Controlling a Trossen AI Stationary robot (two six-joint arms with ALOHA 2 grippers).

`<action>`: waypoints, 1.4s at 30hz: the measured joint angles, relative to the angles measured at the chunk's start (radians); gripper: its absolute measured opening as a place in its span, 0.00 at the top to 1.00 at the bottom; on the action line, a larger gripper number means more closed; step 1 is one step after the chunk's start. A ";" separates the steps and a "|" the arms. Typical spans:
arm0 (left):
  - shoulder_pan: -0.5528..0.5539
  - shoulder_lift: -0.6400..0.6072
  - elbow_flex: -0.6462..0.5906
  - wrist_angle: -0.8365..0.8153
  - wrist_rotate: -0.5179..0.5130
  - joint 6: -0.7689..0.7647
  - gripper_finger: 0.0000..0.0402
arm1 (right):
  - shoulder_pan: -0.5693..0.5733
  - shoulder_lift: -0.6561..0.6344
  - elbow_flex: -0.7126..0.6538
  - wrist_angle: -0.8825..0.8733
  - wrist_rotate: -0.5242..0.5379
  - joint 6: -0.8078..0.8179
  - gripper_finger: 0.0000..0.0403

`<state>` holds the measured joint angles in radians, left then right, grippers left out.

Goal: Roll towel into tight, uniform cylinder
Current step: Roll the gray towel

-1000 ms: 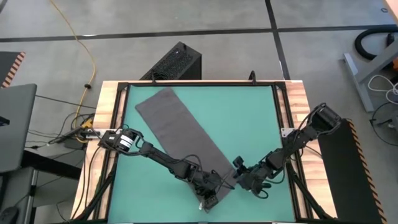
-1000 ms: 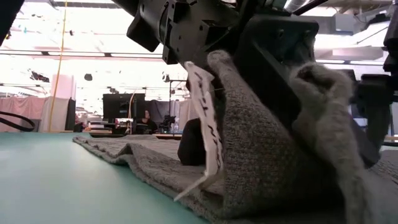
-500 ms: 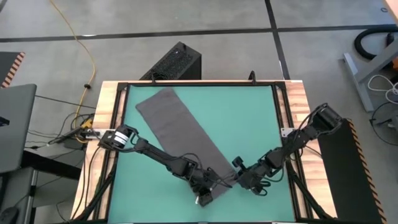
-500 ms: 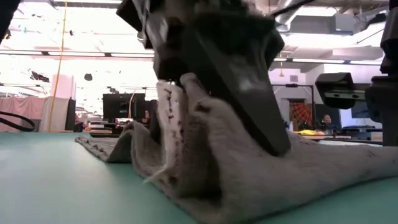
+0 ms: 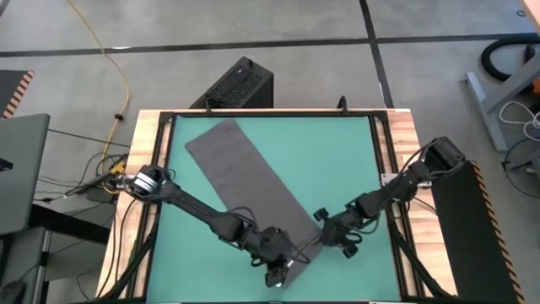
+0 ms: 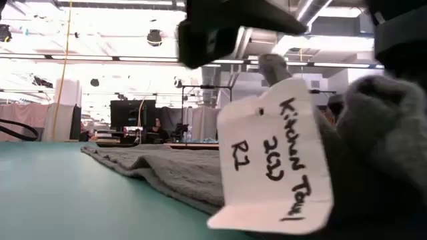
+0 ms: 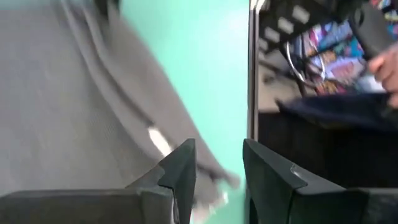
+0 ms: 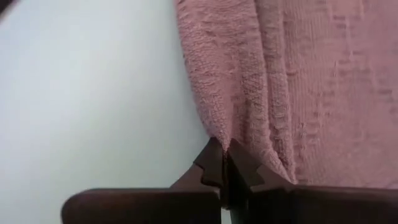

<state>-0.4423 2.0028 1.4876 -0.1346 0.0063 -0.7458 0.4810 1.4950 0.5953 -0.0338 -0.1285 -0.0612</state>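
Note:
The dark grey towel [image 5: 253, 186] lies slantwise on the green mat [image 5: 337, 160], from the far left to the near middle. Its near end [image 6: 380, 133] is bunched up, and the white handwritten tag [image 6: 273, 163] stands in front of that end. My right gripper [image 8: 224, 165] is shut on the towel's right edge close to that end [image 5: 323, 236]. My left gripper [image 7: 217, 168] is open above the near end [image 5: 277, 272], with nothing between its fingers. The tag [image 7: 158, 140] shows below it. My right gripper pinches the towel's right edge [image 8: 231, 134], close to its near end, between its two shut fingers. Folds of cloth run together at the fingertips. The fingers slant down from the table's right side. The towel's near end is raised and bunched; the rest lies flat.
A wooden frame with black rails [image 5: 396, 169] borders the mat. Bare mat lies to the right of the towel and along the near left. Beyond the far edge stand a black box [image 5: 236, 84] and a yellow cable [image 5: 118, 76] on the floor.
My left gripper held the tagged near corner lifted a second ago. It has since let go, risen clear of the towel and rolled. My right gripper has closed in on the towel's right edge. The tag now stands up close to the low camera.

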 joint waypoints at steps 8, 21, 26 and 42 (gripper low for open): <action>-0.019 0.014 0.002 0.076 -0.076 0.158 0.70 | -0.146 -0.002 0.002 -0.014 -0.294 0.126 0.95; -0.008 0.201 -0.002 0.089 -0.106 0.094 0.70 | -0.352 -0.001 0.005 -0.043 -0.522 0.221 0.94; -0.008 0.209 0.000 0.103 -0.091 0.090 0.70 | -0.377 -0.001 0.006 -0.041 -0.537 0.203 0.94; -0.014 0.209 0.003 0.133 -0.059 0.089 0.70 | -0.461 0.098 0.075 -0.113 -0.638 0.181 0.95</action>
<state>-0.4560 2.2120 1.4902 -0.0017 -0.0529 -0.6571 0.0200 1.5934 0.6700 -0.1469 -0.7665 0.1199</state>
